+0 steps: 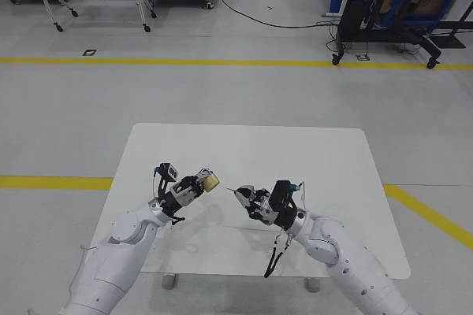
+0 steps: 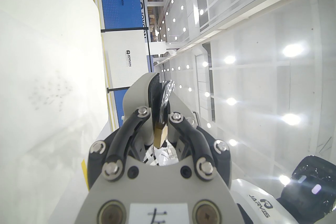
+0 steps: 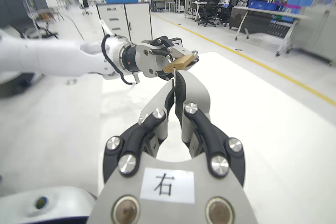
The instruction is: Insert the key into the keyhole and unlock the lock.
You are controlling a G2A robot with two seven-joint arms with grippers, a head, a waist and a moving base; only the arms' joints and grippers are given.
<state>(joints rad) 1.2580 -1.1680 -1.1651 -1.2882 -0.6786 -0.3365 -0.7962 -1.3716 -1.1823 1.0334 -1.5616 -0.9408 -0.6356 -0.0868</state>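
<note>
My left gripper (image 3: 192, 58) squeezes the brass padlock (image 3: 181, 62) between its jaws, my right gripper (image 3: 175, 81) pinches the key (image 3: 173, 75), tip poking out front near the padlock, so I should push straight and slowly

a white table (image 1: 331, 150) on a grey floor (image 1: 221, 94) crossed by yellow lines (image 1: 221, 61); office chairs (image 3: 210, 12) beyond.

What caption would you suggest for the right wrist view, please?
Right gripper, shut on the key, points it at the brass padlock held in the left gripper above the white table.
</note>
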